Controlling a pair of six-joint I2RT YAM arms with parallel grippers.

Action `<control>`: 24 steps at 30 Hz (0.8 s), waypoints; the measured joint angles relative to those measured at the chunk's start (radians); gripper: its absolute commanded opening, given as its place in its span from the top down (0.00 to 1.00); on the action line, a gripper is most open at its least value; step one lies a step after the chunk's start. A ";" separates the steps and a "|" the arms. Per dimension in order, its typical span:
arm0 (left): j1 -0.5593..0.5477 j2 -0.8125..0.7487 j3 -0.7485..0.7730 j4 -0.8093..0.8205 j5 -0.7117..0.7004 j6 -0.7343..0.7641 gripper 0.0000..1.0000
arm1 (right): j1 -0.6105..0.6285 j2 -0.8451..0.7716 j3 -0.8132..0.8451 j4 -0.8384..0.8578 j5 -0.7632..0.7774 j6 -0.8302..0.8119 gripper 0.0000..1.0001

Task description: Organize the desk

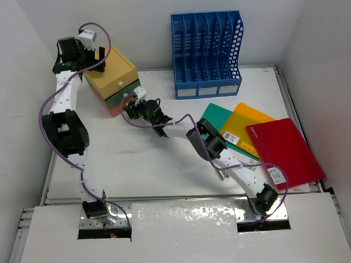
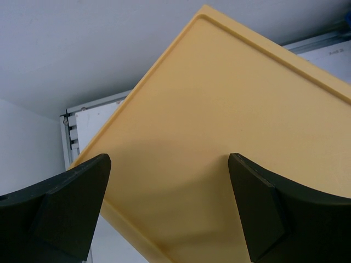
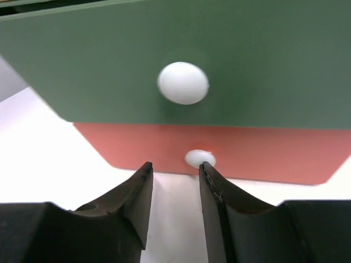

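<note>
Large white flat table: fills the enclosure; yellow-green-orange drawer box at 11 o'clock. Left hand: wide open, empty, above the box top. Right hand: narrowly parted, empty; orange drawer's white knob sits off-centre, so closing may miss.

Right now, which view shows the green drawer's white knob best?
The right wrist view: the knob is large and unobstructed. In the top view it is only small; the left wrist view has only the box's yellow top.
</note>
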 measured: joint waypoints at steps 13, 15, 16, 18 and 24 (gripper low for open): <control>0.000 0.000 -0.011 0.018 0.018 0.008 0.13 | -0.003 0.025 0.055 -0.010 0.100 -0.029 0.56; 0.000 0.000 -0.011 0.020 0.018 0.008 0.12 | -0.003 0.026 0.068 -0.012 0.108 -0.031 0.56; 0.000 0.000 -0.011 0.020 0.018 0.008 0.13 | -0.003 0.027 0.074 -0.012 0.110 -0.031 0.56; 0.000 0.000 -0.011 0.020 0.019 0.011 0.13 | -0.003 0.028 0.083 -0.011 0.113 -0.031 0.56; 0.000 0.000 -0.013 0.023 0.019 0.011 0.13 | -0.001 0.046 0.101 -0.014 0.115 -0.031 0.59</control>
